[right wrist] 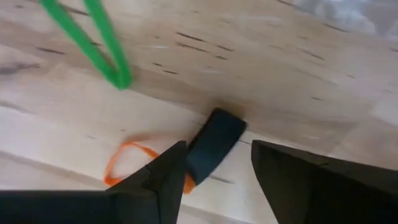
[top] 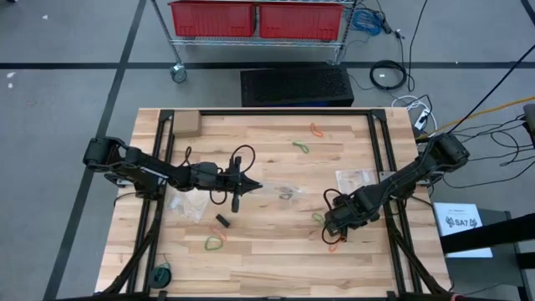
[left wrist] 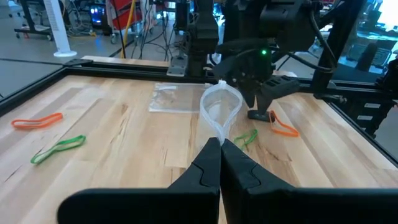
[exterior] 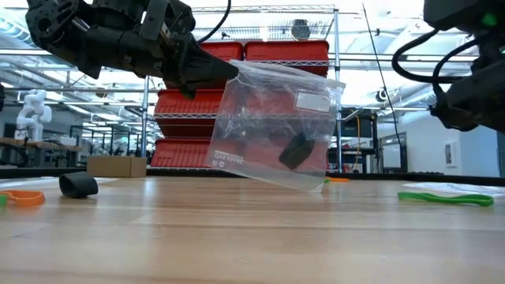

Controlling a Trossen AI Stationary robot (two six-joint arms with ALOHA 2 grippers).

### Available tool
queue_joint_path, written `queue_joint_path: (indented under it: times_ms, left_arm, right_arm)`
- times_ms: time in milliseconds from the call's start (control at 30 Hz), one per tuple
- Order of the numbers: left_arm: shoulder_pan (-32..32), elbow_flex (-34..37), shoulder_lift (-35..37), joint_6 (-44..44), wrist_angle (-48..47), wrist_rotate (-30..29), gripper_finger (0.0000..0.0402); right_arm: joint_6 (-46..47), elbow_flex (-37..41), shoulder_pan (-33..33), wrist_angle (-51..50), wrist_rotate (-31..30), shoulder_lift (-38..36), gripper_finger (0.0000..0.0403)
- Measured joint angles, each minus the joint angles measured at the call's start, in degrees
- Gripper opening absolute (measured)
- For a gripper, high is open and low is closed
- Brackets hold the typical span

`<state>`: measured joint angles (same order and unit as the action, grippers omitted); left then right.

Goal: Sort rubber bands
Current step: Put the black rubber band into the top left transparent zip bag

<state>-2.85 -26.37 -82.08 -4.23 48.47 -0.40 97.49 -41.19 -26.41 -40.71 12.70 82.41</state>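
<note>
Mostly unsorted still, by my reading. Left pincer [top: 255,186] clamped on rim of clear plastic zip bag [exterior: 272,126], lifted mid-worktop; one dark band-like piece [exterior: 297,150] inside. Right pincer [right wrist: 214,165] parted, low over wide black rubber band [right wrist: 213,144] beside thin orange-red loop [right wrist: 127,163] and thin green loop [right wrist: 93,37]. More loops scattered on pale wooden worktop [top: 267,259]: green [top: 301,147] and orange-red [top: 317,130] far side, another pair [top: 216,242] near front. Bands small, thin, floppy.

Held bag [exterior: 272,130] across table centre
</note>
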Motion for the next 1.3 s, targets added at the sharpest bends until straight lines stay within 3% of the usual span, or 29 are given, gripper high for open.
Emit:
queue_joint_path:
  times_ms: [233, 500, 833, 1033, 1133, 1300]
  left_arm:
    - [0.00, 0.00, 0.00, 0.00, -0.15, 0.00, 0.0000]
    - [0.00, -0.02, 0.00, 0.00, -0.15, 0.00, 0.0000]
    - [0.00, -0.02, 0.00, -0.02, -0.15, 0.00, 0.0000]
    - [0.00, -0.02, 0.00, 0.00, -0.13, 0.00, 0.0000]
    - [0.00, -0.02, 0.00, 0.00, -0.15, 0.00, 0.0000]
    - [0.00, -0.02, 0.00, 0.00, -0.15, 0.01, 0.0000]
  right_arm:
    - [-0.73, 1.04, 0.00, 2.93, -0.45, 0.00, 0.0143]
    - [-2.20, 6.01, -0.17, 13.44, 1.71, -0.24, 0.0133]
    - [-12.73, 0.44, -0.20, 9.37, -1.50, -0.11, 0.0008]
    - [-16.29, -4.78, -0.17, 1.62, -4.01, -0.11, 0.0003]
    - [-13.51, -5.57, -0.17, -0.78, -3.86, -0.15, 0.0004]
    - [-9.01, -5.51, -0.17, -5.10, -3.77, 0.02, 0.0044]
